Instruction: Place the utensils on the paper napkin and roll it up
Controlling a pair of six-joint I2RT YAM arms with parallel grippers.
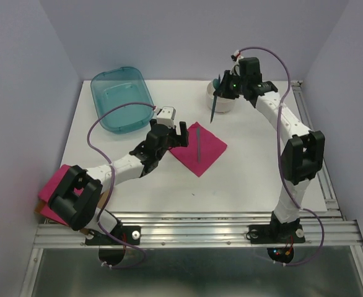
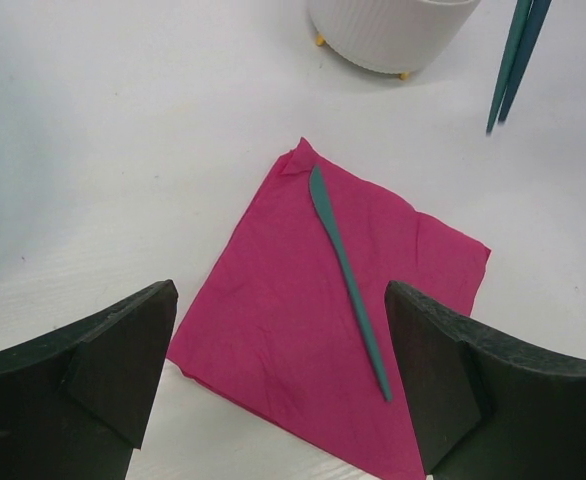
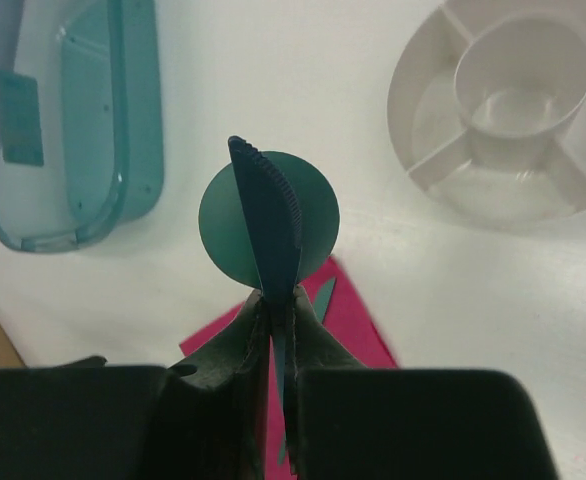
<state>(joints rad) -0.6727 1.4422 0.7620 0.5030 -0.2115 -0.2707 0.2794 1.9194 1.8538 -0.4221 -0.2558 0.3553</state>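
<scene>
Two arms reach over the white table (image 1: 243, 179). At its far left lies a teal tray (image 1: 121, 99); at its far right stands a round white divided bowl (image 3: 513, 110). A pile of pink napkins (image 1: 56, 185) sits at the table's left edge, beside the left arm's base. The single paper napkin (image 2: 273, 320) lies flat mid-table, corner-on to the arms, with its far corner slightly crumpled.

Left gripper (image 1: 172, 130): fingers (image 2: 93, 370) spread wide and holding nothing, raised at the napkin's left corner. They do not touch the paper.

Right gripper (image 3: 273, 325): fingers pressed together, pinching two held utensils (image 1: 214, 104), raised just beside the bowl. A round spoon end (image 3: 313, 215) and a serrated blade (image 3: 268, 210) project beyond the fingertips, and the lower tips hang clear of the table.

One knife (image 2: 348, 280) rests on the napkin, wholly within the sheet. It runs down the middle with its blade toward the crumpled far corner.
</scene>
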